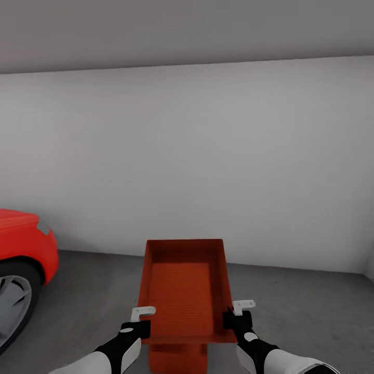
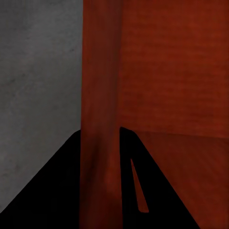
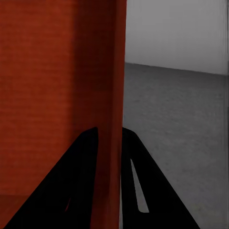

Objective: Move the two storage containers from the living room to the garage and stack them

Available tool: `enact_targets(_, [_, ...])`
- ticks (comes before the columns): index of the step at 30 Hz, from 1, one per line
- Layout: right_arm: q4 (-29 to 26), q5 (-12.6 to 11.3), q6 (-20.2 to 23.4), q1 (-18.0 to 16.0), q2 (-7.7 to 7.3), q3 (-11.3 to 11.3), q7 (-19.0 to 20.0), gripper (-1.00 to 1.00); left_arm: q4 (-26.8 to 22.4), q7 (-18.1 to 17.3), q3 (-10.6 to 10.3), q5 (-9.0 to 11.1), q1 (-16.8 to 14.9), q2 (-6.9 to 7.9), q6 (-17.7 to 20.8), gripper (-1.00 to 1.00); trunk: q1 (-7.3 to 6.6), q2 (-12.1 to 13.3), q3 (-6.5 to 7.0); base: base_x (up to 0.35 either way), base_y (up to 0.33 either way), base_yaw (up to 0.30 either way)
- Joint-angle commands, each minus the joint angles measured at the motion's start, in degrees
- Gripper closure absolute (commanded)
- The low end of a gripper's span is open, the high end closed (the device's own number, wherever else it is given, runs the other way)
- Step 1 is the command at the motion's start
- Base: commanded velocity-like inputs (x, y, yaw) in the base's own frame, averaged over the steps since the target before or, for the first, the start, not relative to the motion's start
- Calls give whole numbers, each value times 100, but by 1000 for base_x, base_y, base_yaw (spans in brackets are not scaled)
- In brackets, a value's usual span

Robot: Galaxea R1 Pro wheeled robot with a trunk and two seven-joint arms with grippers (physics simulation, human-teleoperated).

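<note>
Two storage containers: one (image 1: 184, 291) held between the two pincers, a second (image 1: 176, 358) just below them. Two pincers, left (image 1: 139, 321) and right (image 1: 235, 316). One red car (image 1: 23, 249), left of the left pincer.

Flat even sim light, no glare; wrist views soft, fingers pure black silhouettes.

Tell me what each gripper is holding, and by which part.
Both hold one orange-red storage container: the left gripper pinches its left side wall, the right gripper its right side wall.
</note>
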Motion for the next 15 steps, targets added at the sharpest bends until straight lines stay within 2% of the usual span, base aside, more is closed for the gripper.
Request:
enact_targets(1, [8,-28,-12,-5,5,-273,-5,100,-20,3,19,51,2,2,10,100,4,-2,-1,248,271,-283])
enact_targets(5, [8,-33,-15,-5,2,-273,-3,100,-20,3,19,51,2,2,9,100,4,-2,-1,248,271,-171])
enact_targets(15, [8,-37,-18,-5,-4,-275,-10,100,-27,3,16,51,2,-5,-5,100,4,-2,-1,223,243,-15])
